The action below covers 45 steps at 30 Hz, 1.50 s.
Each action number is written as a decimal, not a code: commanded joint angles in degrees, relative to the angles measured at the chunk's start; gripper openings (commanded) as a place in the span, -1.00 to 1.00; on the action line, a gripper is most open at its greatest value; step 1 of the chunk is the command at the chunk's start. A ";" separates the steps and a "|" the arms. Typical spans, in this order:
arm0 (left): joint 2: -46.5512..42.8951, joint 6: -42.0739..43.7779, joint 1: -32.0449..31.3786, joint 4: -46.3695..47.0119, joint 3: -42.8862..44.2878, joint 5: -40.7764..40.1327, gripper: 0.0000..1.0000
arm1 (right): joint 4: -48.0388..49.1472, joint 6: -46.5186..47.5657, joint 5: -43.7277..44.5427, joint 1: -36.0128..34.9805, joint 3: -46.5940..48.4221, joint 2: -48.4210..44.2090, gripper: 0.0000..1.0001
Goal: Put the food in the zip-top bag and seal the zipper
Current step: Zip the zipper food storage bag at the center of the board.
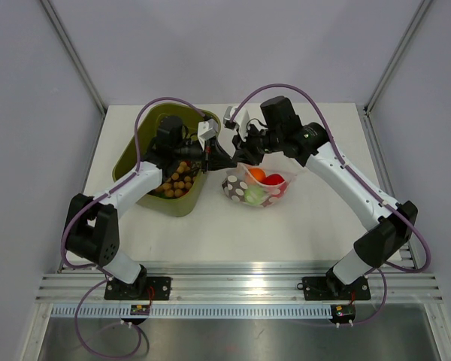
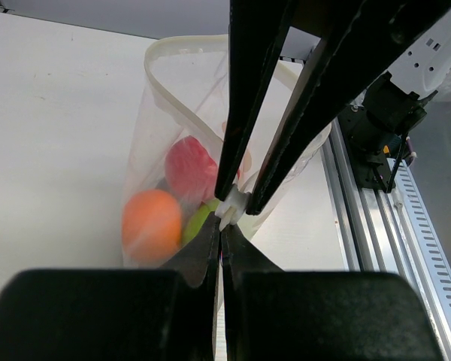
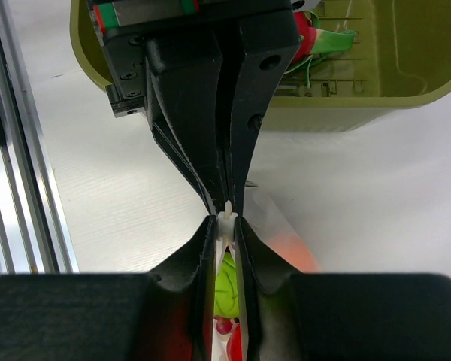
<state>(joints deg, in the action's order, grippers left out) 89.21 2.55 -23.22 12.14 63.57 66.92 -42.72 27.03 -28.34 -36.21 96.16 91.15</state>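
The bag sits on the desk, near the middle, just to the right of the green tub. The food is inside it. I can see an orange piece, a red piece and a green piece through the clear plastic. No toy fruit lies loose on the desk, so I think the filling part is done.

Both grippers meet at the top edge of the bag. The left gripper is closed tight on the zipper. The right gripper is pinched on the same white strip, right next to the left one. Their tips almost touch.

The bag is thin, soft and crinkly. It bends and folds very easily. It looks light, even with the food in it. The plastic looks smooth, so it could slip out of a loose pinch. It has no stiff part except the zipper strip, which is a bit thicker. That strip is the best place to hold.

The far side of the top edge looks open in a wide loop. I think the zipper is not shut all the way along yet. One gripper should hold the strip in place while the other slides along it and presses. If the pull is too hard, the light bag could lift or tip, and the round food could roll around inside.
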 commanded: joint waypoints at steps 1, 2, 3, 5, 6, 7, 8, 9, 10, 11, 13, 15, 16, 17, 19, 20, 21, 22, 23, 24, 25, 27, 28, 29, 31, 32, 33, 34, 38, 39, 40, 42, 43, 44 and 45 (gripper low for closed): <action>-2.64 0.18 0.28 2.89 0.24 -0.03 -1.00 | 0.44 -0.57 -1.46 -0.27 1.75 0.52 -0.58; -2.81 0.27 0.37 2.89 0.32 0.06 -1.00 | 0.44 -0.40 -1.28 -0.27 1.58 0.52 -0.57; -2.81 0.18 0.37 2.89 0.41 0.06 -1.00 | 0.36 -0.48 -1.02 -0.27 1.40 0.52 -0.54; -2.90 0.18 0.37 2.89 0.41 0.06 -1.00 | 0.27 -0.40 -0.84 -0.27 1.22 0.52 -0.53; -3.07 0.18 0.37 2.89 0.33 0.06 -1.00 | 0.36 -0.40 -0.76 -0.27 1.22 0.60 -0.52; -3.08 0.09 0.37 2.97 0.15 -0.20 -1.00 | 0.36 -0.40 -0.75 -0.36 1.14 0.60 -0.52; -3.16 0.18 0.37 3.06 0.24 -0.21 -1.00 | 0.44 -0.40 -0.67 -0.36 1.05 0.69 -0.52; -3.25 0.09 0.37 3.15 0.15 -0.21 -1.00 | 0.62 -0.48 -0.49 -0.36 0.87 0.69 -0.53; -3.34 -0.08 0.37 3.50 -0.11 -0.21 -1.00 | 0.79 -0.57 -0.40 -0.27 0.87 0.69 -0.52; -3.43 -0.17 0.37 3.50 -0.03 -0.21 -1.00 | 0.71 -0.57 -0.32 -0.36 0.78 0.78 -0.51; -3.34 -0.17 0.37 3.50 -0.11 -0.21 -1.00 | 1.23 -0.75 0.03 -0.36 0.70 0.87 -0.49; -3.43 -0.17 0.37 3.59 -0.11 -0.29 -1.00 | 0.97 -0.66 0.12 -0.36 0.87 0.87 -0.43; -3.43 -0.26 0.37 3.50 -0.11 -0.38 -1.00 | 0.80 -0.75 0.04 -0.27 0.87 1.13 -0.43; -3.43 -0.26 0.37 3.59 -0.11 -0.38 -1.00 | 0.80 -0.57 0.12 -0.36 0.70 1.13 -0.44; -3.60 -0.17 0.46 3.94 -0.29 -0.56 -1.00 | 1.06 -0.57 0.12 -0.36 0.78 0.96 -0.58; -3.60 -0.52 0.55 4.12 -0.38 -0.64 -1.00 | 1.23 -0.66 0.04 -0.27 0.52 0.87 -0.65; -3.60 -0.61 0.55 4.29 -0.46 -0.56 -1.00 | 1.58 -0.75 0.04 -0.27 0.43 0.69 -0.82; -3.60 -0.61 0.46 4.29 -0.38 -0.56 -1.00 | 1.93 -0.83 0.21 -0.27 0.26 0.52 -0.84; -3.60 -0.61 0.55 4.29 -0.46 -0.56 -1.00 | 2.20 -0.92 0.39 -0.27 -0.09 0.25 -0.85; -3.60 -0.53 0.46 4.21 -0.47 -0.47 -1.00 | 2.55 -1.01 0.39 -0.27 -0.27 -0.10 -0.87; -3.60 -0.26 0.63 4.03 -0.55 -0.47 -1.00 | 2.73 -0.92 0.39 -0.18 -0.36 -0.27 -0.90; -3.60 -0.09 0.90 3.51 -0.73 -0.29 -1.00 | 2.82 -0.92 0.13 0.17 -0.88 -0.54 -0.94; -3.69 0.00 0.99 3.42 -0.73 -0.12 -1.00 | 2.82 -0.92 -0.05 0.52 -1.15 -1.24 -0.95; -3.78 0.00 1.42 3.42 -0.90 -0.03 -1.00 | 3.08 -0.84 -0.57 0.87 -2.11 -1.59 -0.96; -4.39 0.18 1.86 3.50 -1.60 -0.38 -1.00 | 3.17 -0.57 -0.75 2.18 -3.08 -2.55 -0.98; -4.74 0.18 2.21 3.76 -1.96 -0.90 -1.00 | 2.99 -0.48 -0.93 2.63 -3.78 -2.91 -0.98; -5.01 0.18 2.39 4.55 -3.00 -1.95 -1.00 | 2.82 -0.48 -1.02 2.98 -4.13 -3.35 -0.98; -5.79 0.18 2.65 5.08 -3.45 -2.49 -1.00 | 2.82 -0.48 -1.02 3.59 -4.40 -4.13 -0.98; -5.98 -2.01 3.97 8.33 -4.42 -2.93 -1.00 | 3.17 -0.13 -1.46 4.30 -6.42 -6.25 -0.98; -5.89 -2.19 4.15 8.86 -4.33 -3.02 -1.00 | 2.91 0.13 -1.28 4.39 -6.60 -6.34 -0.99; -5.54 -2.28 4.24 8.95 -4.07 -3.28 -1.00 | 2.56 0.22 -1.02 4.48 -6.69 -6.51 -0.99; -5.54 -4.11 4.59 9.91 -4.07 -4.24 -1.00 | 1.42 0.39 -0.23 5.00 -6.95 -7.13 -0.99; -5.54 -4.74 4.68 10.18 -4.07 -4.95 -1.00 | 1.06 0.40 0.30 5.09 -7.21 -7.57 -0.99; -5.71 -5.00 4.85 10.44 -4.07 -5.39 -1.00 | 0.45 0.31 1.26 5.70 -7.74 -8.01 -0.99; -5.71 -5.18 4.94 10.53 -3.98 -7.13 -1.00 | 0.27 0.22 1.62 6.14 -8.18 -9.23 -0.99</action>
<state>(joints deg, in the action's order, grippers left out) 85.82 -0.99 -20.01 18.22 59.40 64.25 -39.81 26.59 -29.43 -32.10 88.79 86.61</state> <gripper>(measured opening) 0.003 0.118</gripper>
